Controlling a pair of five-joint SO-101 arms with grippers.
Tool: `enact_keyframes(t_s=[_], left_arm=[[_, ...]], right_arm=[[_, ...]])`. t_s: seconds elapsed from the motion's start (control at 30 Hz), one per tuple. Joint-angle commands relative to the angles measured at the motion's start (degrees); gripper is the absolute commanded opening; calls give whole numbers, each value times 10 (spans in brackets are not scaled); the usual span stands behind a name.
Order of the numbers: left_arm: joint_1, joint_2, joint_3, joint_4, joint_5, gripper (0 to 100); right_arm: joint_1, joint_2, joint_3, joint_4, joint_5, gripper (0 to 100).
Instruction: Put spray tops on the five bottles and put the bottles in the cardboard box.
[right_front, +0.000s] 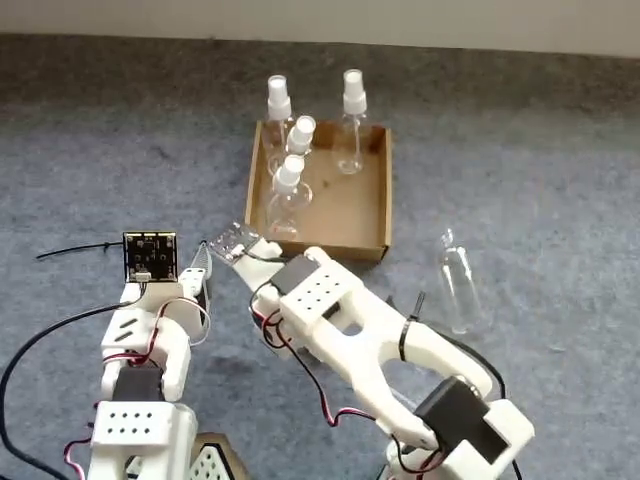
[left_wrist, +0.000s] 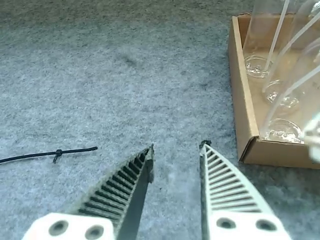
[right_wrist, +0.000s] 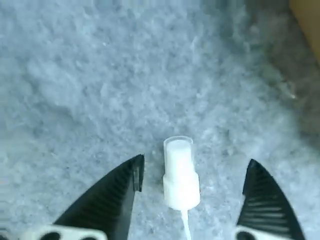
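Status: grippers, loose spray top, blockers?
Left gripper open, empty, beside cardboard box. Right gripper open, straddling loose spray top on carpet. Uncapped bottle lying on carpet, apart from box. Nothing blocking.

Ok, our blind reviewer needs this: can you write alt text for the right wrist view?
A white spray top lies on the grey carpet between the fingers of the open right gripper, touching neither. A corner of the cardboard box shows beyond.
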Motion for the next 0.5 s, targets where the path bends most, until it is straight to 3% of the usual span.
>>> enact_keyframes(t_s=[0.0,0.13,0.3,0.47], left_arm=[[-8,-9,15,3,-4,147],[-7,-9,15,3,-4,147],[-7,-9,15,3,-4,147],[-7,-9,15,3,-4,147]], right_arm=[[56,-64,-87,114,-18,272],[228,-123,-153,197,8,272],[443,-100,-175,200,76,282],[523,-2,-179,167,118,326]])
